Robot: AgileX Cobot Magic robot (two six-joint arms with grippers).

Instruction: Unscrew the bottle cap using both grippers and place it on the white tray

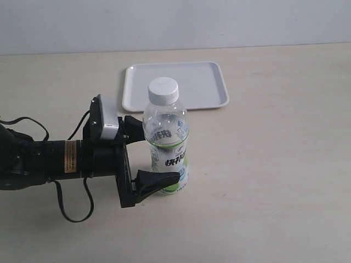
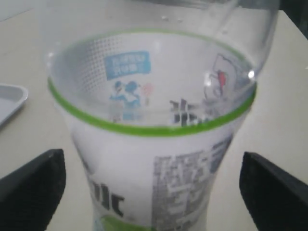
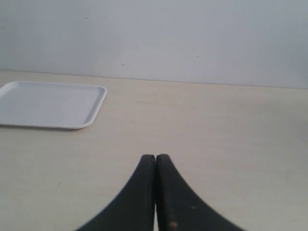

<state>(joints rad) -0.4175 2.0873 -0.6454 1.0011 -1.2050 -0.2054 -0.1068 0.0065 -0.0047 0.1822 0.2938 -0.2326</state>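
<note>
Both sides of the upright bottle (image 1: 167,137) are being flanked by the released left gripper (image 1: 158,152); right gripper (image 3: 155,161) clenched, empty.

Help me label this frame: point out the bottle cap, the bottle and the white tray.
bottle cap (image 1: 163,90): exterior view, on the middle of the cap.
bottle (image 1: 166,147): exterior view, on the middle of its body.
white tray (image 1: 203,82): exterior view, on its bare floor, right of the cap.
</note>
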